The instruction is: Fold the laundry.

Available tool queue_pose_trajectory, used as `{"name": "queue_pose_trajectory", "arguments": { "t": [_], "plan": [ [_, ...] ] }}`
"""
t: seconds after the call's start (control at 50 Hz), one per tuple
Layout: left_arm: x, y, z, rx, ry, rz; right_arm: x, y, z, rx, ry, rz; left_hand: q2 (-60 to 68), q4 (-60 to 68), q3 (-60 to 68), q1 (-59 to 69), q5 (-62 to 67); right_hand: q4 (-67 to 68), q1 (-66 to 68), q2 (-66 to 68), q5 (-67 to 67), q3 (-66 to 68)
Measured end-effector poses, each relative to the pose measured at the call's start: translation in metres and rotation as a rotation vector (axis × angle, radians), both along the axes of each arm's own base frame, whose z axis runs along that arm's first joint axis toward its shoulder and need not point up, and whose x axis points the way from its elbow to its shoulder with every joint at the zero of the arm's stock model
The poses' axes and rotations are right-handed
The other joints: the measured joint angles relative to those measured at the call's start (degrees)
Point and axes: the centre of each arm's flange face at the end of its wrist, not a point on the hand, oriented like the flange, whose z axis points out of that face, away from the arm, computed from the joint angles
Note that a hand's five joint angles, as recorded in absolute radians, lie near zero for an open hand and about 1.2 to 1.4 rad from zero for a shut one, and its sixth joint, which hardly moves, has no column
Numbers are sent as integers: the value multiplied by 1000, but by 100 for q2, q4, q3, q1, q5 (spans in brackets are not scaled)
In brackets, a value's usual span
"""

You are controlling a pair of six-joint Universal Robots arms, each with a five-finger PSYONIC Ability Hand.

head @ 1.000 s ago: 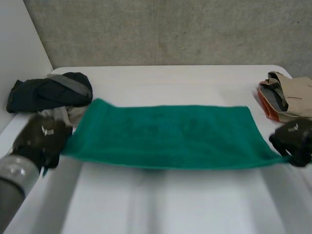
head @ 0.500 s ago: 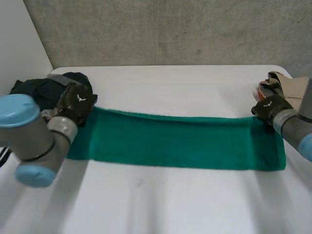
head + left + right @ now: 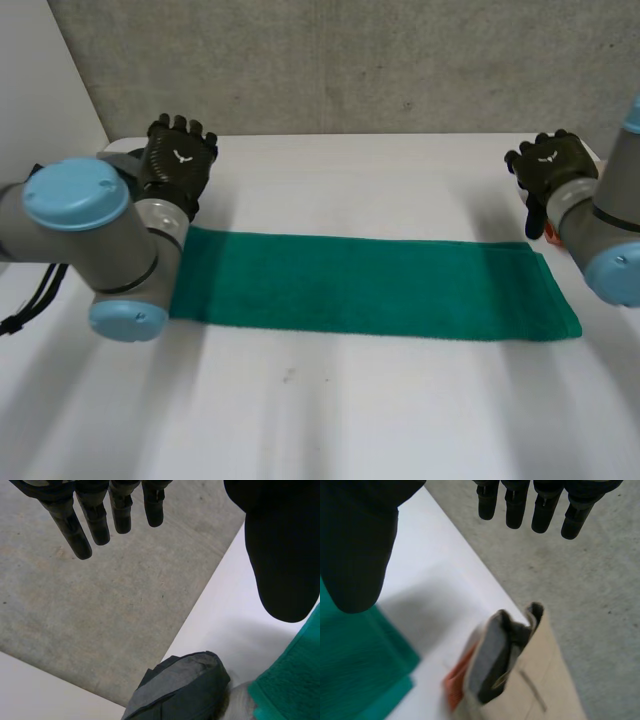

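Tabletop (image 3: pixel 330 420): white, with a bare stretch nearest the camera.
Towel (image 3: pixel 370 285): green, lying flat on the tabletop as a long band that runs from the left arm to the right arm. At its right end two layers show, the lower one sticking out a little past the upper.
Left arm (image 3: pixel 90 230): over the towel's left end, covering that end from the head view.
Right arm (image 3: pixel 610 240): just past the towel's right end.
Left robot hand (image 3: pixel 178 160): beyond the towel's far left corner and clear of the cloth. Fingers straight and spread, thumb apart, nothing held.
Right robot hand (image 3: pixel 548 165): beyond the towel's far right corner and clear of the cloth. Fingers straight, thumb apart, nothing held.
Dark clothes (image 3: pixel 180 690): a heap on the tabletop just beside the towel's left end.
Beige stack (image 3: pixel 530 680): folded items with grey and orange layers, near the towel's right end, with bare tabletop between them.
Wall (image 3: pixel 350 60): grey concrete behind the tabletop.
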Motion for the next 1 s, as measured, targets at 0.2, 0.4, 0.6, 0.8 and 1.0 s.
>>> {"name": "queue_pose_trajectory", "arguments": {
  "t": [0.2,0.4,0.6,0.8,1.0],
  "plan": [
    [23,51,0,97,79,-28,-49,75,-34,284,-73,-25,0,0,0,0,0,325,87,362,345,374],
    [27,65,-15,153,71,-57,-68,93,-77,305,-147,-21,0,0,0,0,0,1308,1270,1275,1325,1329],
    [26,64,-17,148,80,-58,-73,75,-91,229,-133,-33,0,0,0,0,0,5460,5209,5542,5295,5488],
    [29,69,-2,111,102,-57,-131,39,-75,81,10,-187,0,0,0,0,0,5600,5209,5564,5301,5586],
    [44,71,12,84,133,-23,-133,19,-43,-67,310,-146,0,0,0,0,0,5610,5209,5569,5301,5607]
  ]
}}
